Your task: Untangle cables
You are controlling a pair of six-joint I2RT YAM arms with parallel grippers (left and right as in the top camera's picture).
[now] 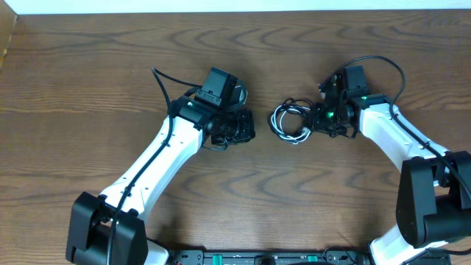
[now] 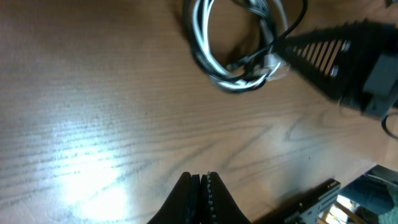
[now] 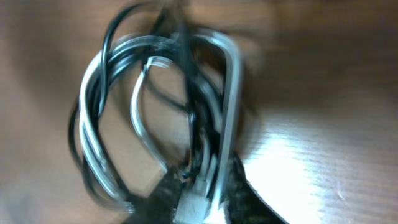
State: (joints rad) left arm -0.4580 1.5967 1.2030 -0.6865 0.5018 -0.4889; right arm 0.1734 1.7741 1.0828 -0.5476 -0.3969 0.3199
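While two tangled cables, one black, one white, are pinched by right pincer, left pincer is pressed together.

- We see a dark brown wood-grain table filling nearly the whole overhead view, w/ wavy grain running approx. left-right.
- Beyond its far edge there's a thin white strip; we can't tell if it's wall or floor.
- Tabletop looks smooth, semi-gloss.
- Bright glare patch on the wood in left wrist view, and another in right wrist view.
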